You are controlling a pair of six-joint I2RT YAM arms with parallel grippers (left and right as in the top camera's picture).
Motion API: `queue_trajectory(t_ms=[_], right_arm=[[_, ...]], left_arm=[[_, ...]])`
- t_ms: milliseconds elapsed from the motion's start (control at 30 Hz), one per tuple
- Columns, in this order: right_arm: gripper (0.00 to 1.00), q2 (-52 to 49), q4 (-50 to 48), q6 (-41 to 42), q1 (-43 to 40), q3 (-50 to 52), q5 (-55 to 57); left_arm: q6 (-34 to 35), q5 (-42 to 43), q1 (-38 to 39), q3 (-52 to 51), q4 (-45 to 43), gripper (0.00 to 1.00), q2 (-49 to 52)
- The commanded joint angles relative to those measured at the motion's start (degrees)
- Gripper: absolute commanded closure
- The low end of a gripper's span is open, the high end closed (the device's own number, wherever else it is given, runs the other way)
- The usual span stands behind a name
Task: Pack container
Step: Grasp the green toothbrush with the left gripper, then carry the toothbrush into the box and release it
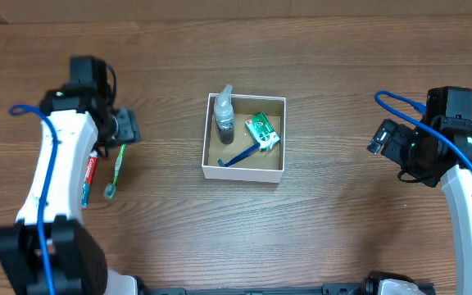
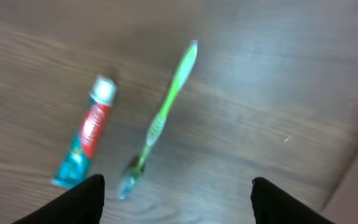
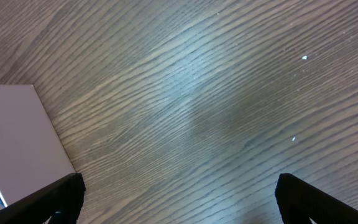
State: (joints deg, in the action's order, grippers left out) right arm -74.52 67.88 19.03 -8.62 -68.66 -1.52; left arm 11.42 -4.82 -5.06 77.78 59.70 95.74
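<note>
The container [image 1: 243,171], a white box with a tan inside, sits mid-table and holds a small clear bottle [image 1: 224,111], a green packet [image 1: 262,131] and a blue razor [image 1: 242,155]. A green toothbrush [image 1: 116,170] and a red and teal toothpaste tube [image 1: 88,180] lie on the table at the left. My left gripper [image 1: 126,126] is open and empty just above them; its wrist view shows the toothbrush [image 2: 164,112] and the tube [image 2: 86,140] ahead of the open jaws [image 2: 176,202]. My right gripper [image 1: 381,138] is open and empty to the right of the container, whose white wall [image 3: 17,140] shows in the right wrist view beside the jaws [image 3: 179,199].
The wooden table [image 1: 342,229] carries nothing else. Both arms' white links and blue cables stand at the left and right sides.
</note>
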Motion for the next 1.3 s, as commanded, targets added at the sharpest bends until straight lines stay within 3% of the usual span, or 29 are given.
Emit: queue_trajectory(t_ms=[0,233,600,667,767,867,967,1167,1267], right_arm=[[0.0,0.5,-0.3,-0.5,-0.1,0.1,-0.1],[0.0,0.5,-0.3,-0.5,-0.1,0.1,0.0],[0.0,0.5,-0.2,-0.9,-0.1,0.1,-0.1],[0.0,0.5,-0.2,-0.9,-0.1,0.1,-0.1],[0.0,0.5,-0.2,-0.9,-0.1,0.1,-0.1],[0.0,0.5,-0.2,-0.9,-0.1,0.1,-0.1],[0.0,0.5,-0.3,-0.9,-0.1,0.1,-0.1],[0.0,0.5,-0.3,-0.9,-0.1,0.1,-0.1],[0.0,0.5,-0.3,-0.9,-0.1,0.1,-0.1]], left_arm=[[-4.2,3.8,-1.4,-5.6,-4.3,0.26,4.4],[-5.6,2.8,-1.8,-6.0,-9.3,0.25,12.9],[-5.6,3.0,-3.7,-6.1,-9.4,0.27,19.6],[-5.6,3.0,-3.7,-6.1,-9.0,0.35,19.8],[-5.6,2.9,-3.7,-6.1,-8.6,0.66,19.8],[-5.6,2.9,-3.7,-6.1,-8.5,0.84,19.8],[-5.1,2.9,-3.6,-6.1,-8.5,0.96,19.8],[-3.7,5.0,-3.5,-4.0,-5.7,0.96,19.4],[-2.4,7.0,-1.9,0.5,-2.5,0.96,14.3]])
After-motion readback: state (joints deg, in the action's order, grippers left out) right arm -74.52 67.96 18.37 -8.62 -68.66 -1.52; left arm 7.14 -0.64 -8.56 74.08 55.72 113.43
